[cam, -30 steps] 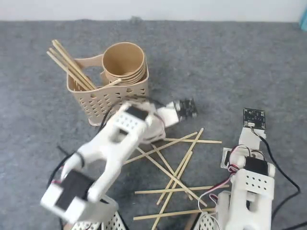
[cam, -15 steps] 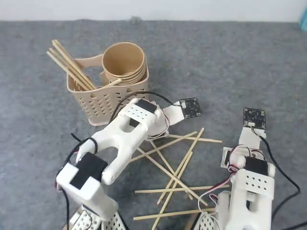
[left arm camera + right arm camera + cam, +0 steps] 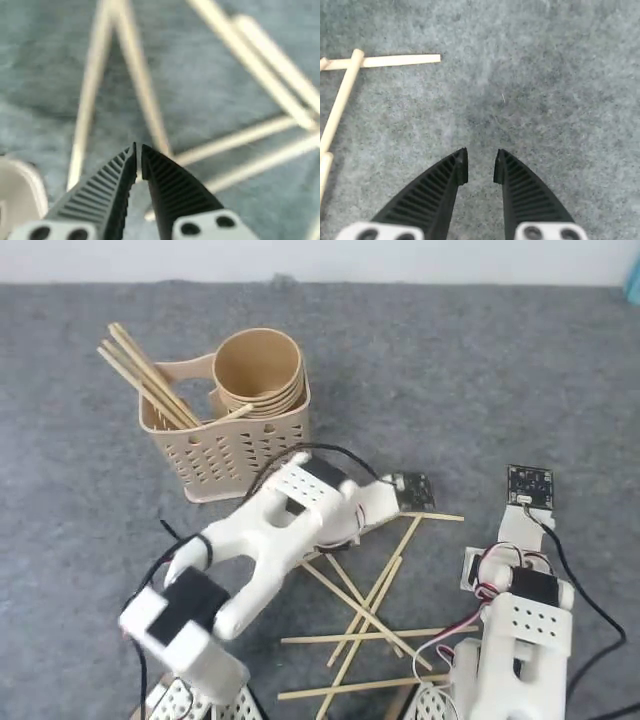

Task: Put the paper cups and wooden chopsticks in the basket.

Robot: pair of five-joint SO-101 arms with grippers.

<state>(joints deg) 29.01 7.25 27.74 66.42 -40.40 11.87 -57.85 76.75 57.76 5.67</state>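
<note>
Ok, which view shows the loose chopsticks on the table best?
The high view: nearly the whole scatter of loose chopsticks is in sight. The left wrist view has a few, close up and blurred; the right wrist view catches some ends.

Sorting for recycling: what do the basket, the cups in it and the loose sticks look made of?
Basket: probably moulded plastic, matte beige; its walls have even rows of small holes and a formed handle.
Paper cups: brown paper with a dull finish; thin rims nest in a stack.
Wooden chopsticks: pale bare wood, perhaps bamboo; no gloss or coating shows.
</note>
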